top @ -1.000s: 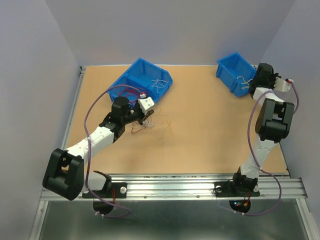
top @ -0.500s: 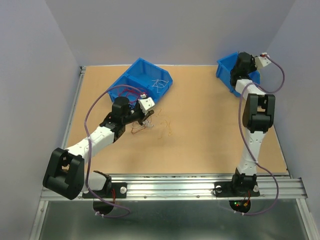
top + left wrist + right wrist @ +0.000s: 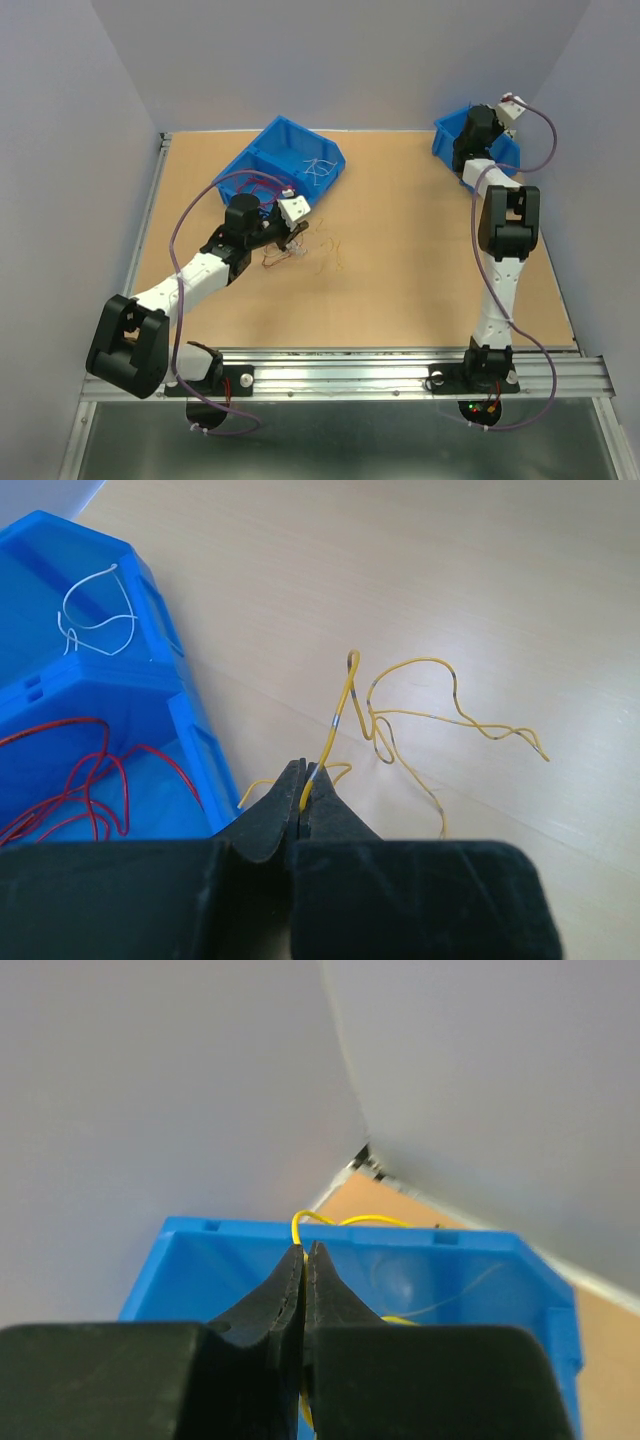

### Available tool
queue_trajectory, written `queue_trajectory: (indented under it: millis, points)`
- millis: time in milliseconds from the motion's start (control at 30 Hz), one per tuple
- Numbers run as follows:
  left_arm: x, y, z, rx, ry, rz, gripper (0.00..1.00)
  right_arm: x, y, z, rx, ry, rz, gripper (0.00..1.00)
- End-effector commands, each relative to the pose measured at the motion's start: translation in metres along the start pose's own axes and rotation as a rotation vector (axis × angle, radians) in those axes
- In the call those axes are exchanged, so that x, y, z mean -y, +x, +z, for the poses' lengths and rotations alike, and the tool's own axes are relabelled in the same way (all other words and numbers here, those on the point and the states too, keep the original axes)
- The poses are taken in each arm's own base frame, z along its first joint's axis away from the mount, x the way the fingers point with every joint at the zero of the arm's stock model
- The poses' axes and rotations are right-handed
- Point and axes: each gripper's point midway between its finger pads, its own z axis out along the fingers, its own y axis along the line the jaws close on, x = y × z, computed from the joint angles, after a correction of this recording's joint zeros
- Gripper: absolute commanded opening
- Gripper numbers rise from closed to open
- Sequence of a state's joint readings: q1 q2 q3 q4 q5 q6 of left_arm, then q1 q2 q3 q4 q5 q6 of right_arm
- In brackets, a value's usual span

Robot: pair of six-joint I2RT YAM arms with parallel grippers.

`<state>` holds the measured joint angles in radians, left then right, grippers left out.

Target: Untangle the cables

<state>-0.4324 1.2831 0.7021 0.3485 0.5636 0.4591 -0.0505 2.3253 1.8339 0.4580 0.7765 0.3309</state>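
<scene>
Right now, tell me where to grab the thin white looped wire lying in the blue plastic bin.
Grip the thin white wire at its rounded loop, coming straight down from above. It lies low inside the blue plastic bin, whose walls would likely block a sideways approach, and the open loop gives the fingers room.

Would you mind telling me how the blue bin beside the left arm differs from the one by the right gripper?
The left bin has two compartments, one with red wires, one with a white wire; the right bin shows a single compartment with yellow wire. The left bin looks larger from above. Both are blue, open-topped plastic bins.
</scene>
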Motion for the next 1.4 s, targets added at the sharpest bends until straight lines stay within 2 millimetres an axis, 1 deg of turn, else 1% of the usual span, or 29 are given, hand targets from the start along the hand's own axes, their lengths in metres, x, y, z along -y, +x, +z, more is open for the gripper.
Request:
queue_trajectory:
  millis: [0, 100, 233, 333, 367, 400, 433, 467, 500, 533, 567, 733, 767, 933, 967, 1000, 1033, 1100, 1167, 1200, 1233, 1267, 1300, 1333, 1367]
  points:
    - [-0.008, -0.027, 0.001, 0.062, -0.012, 0.050, 0.00, -0.015, -0.055, -0.027, 0.261, 0.075, -0.080, 0.01]
    - [-0.007, -0.028, 0.001, 0.063, -0.011, 0.052, 0.00, -0.013, -0.063, -0.034, 0.286, 0.097, -0.100, 0.01]
    - [-0.008, -0.028, 0.000, 0.063, -0.013, 0.054, 0.00, -0.013, -0.079, -0.037, 0.315, 0.101, -0.090, 0.00]
    - [-0.008, -0.027, 0.000, 0.061, -0.015, 0.052, 0.00, -0.022, -0.082, -0.041, 0.320, 0.081, -0.129, 0.01]
    - [-0.008, -0.027, 0.000, 0.060, -0.013, 0.054, 0.00, -0.021, -0.082, -0.041, 0.325, 0.096, -0.163, 0.00]
    - [-0.008, -0.028, 0.000, 0.061, -0.014, 0.055, 0.00, -0.023, -0.082, -0.043, 0.322, 0.094, -0.205, 0.01]
    - [-0.008, -0.028, 0.000, 0.062, -0.014, 0.053, 0.00, -0.028, -0.081, -0.047, 0.348, 0.089, -0.211, 0.01]
    - [-0.007, -0.027, 0.001, 0.061, -0.012, 0.053, 0.00, -0.025, -0.082, -0.050, 0.366, 0.111, -0.212, 0.01]
    - [-0.007, -0.028, 0.001, 0.061, -0.010, 0.053, 0.00, -0.023, -0.088, -0.053, 0.394, 0.128, -0.231, 0.01]
    - [-0.007, -0.027, 0.001, 0.060, -0.010, 0.052, 0.00, -0.025, -0.089, -0.053, 0.398, 0.134, -0.240, 0.00]
    - [-0.007, -0.028, 0.001, 0.061, -0.012, 0.053, 0.00, -0.023, -0.082, -0.052, 0.391, 0.144, -0.258, 0.01]
    - [-0.007, -0.027, 0.001, 0.058, -0.011, 0.053, 0.00, -0.023, -0.070, -0.052, 0.380, 0.104, -0.254, 0.01]
    - [-0.008, -0.027, 0.001, 0.058, -0.012, 0.054, 0.00, -0.024, -0.063, -0.054, 0.372, 0.070, -0.243, 0.01]
    - [-0.007, -0.025, 0.002, 0.053, -0.009, 0.053, 0.00, -0.023, -0.036, -0.053, 0.314, 0.016, -0.204, 0.01]
    - [-0.007, -0.025, 0.003, 0.052, -0.007, 0.053, 0.00, -0.027, -0.032, -0.052, 0.303, -0.013, -0.150, 0.00]
    - [-0.007, -0.026, 0.002, 0.054, -0.007, 0.054, 0.00, -0.026, -0.023, -0.052, 0.265, -0.033, -0.157, 0.01]
    - [-0.006, -0.026, 0.003, 0.053, -0.005, 0.053, 0.00, -0.024, -0.019, -0.048, 0.244, -0.049, -0.138, 0.01]
    - [-0.007, -0.025, 0.003, 0.052, -0.007, 0.054, 0.00, -0.031, -0.008, -0.047, 0.180, -0.106, -0.062, 0.01]
    - [-0.006, -0.025, 0.003, 0.051, -0.005, 0.056, 0.00, -0.034, -0.003, -0.043, 0.137, -0.136, -0.039, 0.00]
    - [-0.006, -0.024, 0.003, 0.048, -0.005, 0.053, 0.00, -0.037, 0.009, -0.042, 0.081, -0.158, -0.026, 0.01]
    - [-0.006, -0.025, 0.004, 0.049, -0.003, 0.055, 0.00, -0.040, 0.018, -0.038, 0.003, -0.183, 0.025, 0.01]
    - [-0.006, -0.025, 0.004, 0.049, -0.003, 0.056, 0.00, -0.043, 0.022, -0.036, -0.039, -0.200, 0.061, 0.01]
    - [-0.006, -0.023, 0.004, 0.046, -0.003, 0.055, 0.00, -0.050, 0.027, -0.039, -0.085, -0.232, 0.100, 0.01]
    - [-0.006, -0.024, 0.004, 0.046, -0.003, 0.055, 0.00, -0.036, 0.025, -0.023, -0.116, -0.226, 0.135, 0.01]
    - [-0.006, -0.024, 0.004, 0.047, -0.003, 0.054, 0.00, -0.041, 0.025, -0.019, -0.148, -0.247, 0.168, 0.01]
